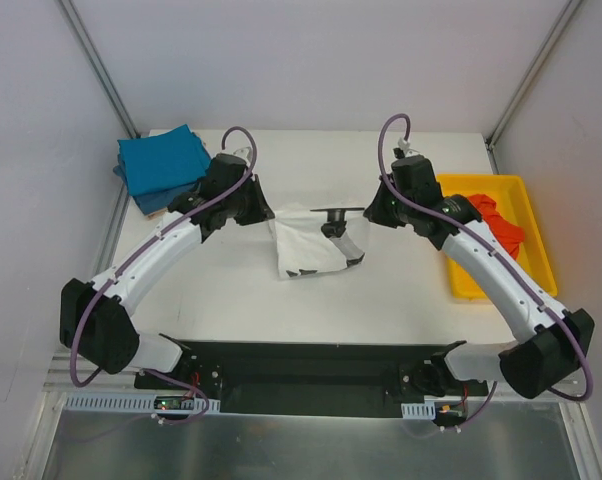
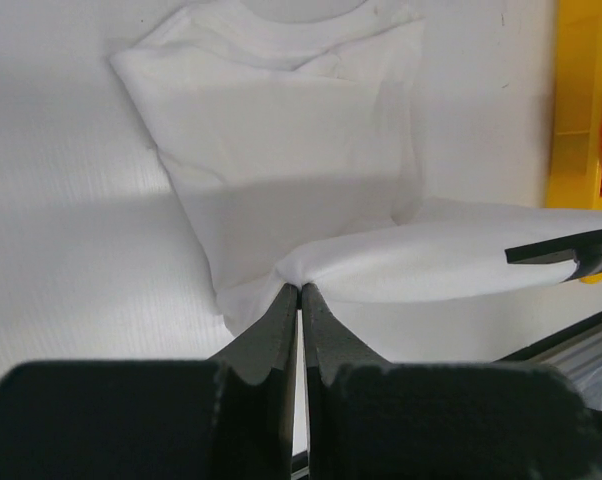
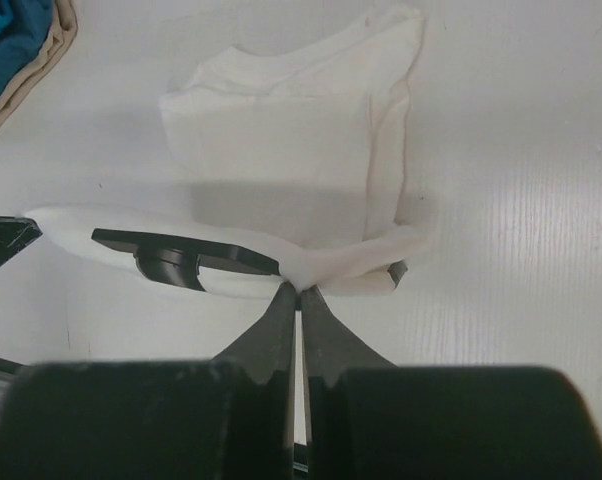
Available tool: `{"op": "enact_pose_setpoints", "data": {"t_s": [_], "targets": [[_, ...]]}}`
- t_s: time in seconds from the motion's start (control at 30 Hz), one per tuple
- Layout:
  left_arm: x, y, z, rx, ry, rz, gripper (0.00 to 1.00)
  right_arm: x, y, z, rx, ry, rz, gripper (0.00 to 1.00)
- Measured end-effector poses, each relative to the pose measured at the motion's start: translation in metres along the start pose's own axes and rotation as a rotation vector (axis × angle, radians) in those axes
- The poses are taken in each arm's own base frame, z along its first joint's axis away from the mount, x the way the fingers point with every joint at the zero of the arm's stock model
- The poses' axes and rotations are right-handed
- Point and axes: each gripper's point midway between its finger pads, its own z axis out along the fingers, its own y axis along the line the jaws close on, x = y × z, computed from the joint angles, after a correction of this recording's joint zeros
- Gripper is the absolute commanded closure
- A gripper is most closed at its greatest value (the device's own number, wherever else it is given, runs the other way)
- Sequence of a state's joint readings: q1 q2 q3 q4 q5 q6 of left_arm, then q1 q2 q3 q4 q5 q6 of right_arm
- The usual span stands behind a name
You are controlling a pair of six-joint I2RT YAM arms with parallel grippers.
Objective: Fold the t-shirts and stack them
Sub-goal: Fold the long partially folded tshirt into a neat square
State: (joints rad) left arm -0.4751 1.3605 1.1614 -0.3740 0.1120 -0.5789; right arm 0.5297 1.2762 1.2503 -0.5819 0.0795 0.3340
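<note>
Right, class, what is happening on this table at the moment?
A white t-shirt is mid-fold in the middle of the table. The left gripper and right gripper are each shut on one edge, raised over the rest. Folded teal shirts lie far left; an orange-red shirt sits in the yellow tray.

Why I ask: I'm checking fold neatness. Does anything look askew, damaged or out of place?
Nothing is damaged or spilled. The white cloth t-shirt with black print lies slanted at the middle of the table, its folded sides uneven, with the left gripper and right gripper pinching its lifted edge. The stacked teal-blue shirts sit slightly offset.
</note>
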Motion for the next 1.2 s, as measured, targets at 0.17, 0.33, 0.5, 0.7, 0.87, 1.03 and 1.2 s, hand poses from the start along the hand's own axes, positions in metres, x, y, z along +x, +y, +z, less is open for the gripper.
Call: {"op": "enact_pose_setpoints", "data": {"t_s": [0.17, 0.33, 0.5, 0.7, 0.87, 1.03, 1.2], "targets": [[-0.020, 0.006, 0.018, -0.017, 0.002, -0.018, 1.00, -0.020, 0.000, 0.022, 0.014, 0.015, 0.004, 0.99], [-0.030, 0.017, 0.040, -0.046, 0.022, -0.040, 1.00, -0.039, -0.003, 0.057, 0.020, 0.049, 0.014, 0.99], [-0.037, 0.030, 0.061, -0.093, 0.035, -0.058, 1.00, -0.048, -0.007, 0.103, 0.034, 0.101, 0.013, 0.99], [-0.042, 0.050, 0.085, -0.147, 0.052, -0.082, 1.00, -0.043, -0.016, 0.151, 0.040, 0.173, 0.009, 0.99], [-0.040, 0.073, 0.113, -0.211, 0.081, -0.103, 1.00, -0.035, -0.019, 0.189, 0.022, 0.212, 0.013, 0.99], [-0.036, 0.094, 0.141, -0.244, 0.122, -0.130, 0.94, -0.025, -0.028, 0.222, 0.039, 0.244, 0.022, 0.86], [-0.034, 0.109, 0.150, -0.249, 0.152, -0.160, 0.35, -0.022, -0.032, 0.249, 0.036, 0.260, 0.028, 0.17]]}}
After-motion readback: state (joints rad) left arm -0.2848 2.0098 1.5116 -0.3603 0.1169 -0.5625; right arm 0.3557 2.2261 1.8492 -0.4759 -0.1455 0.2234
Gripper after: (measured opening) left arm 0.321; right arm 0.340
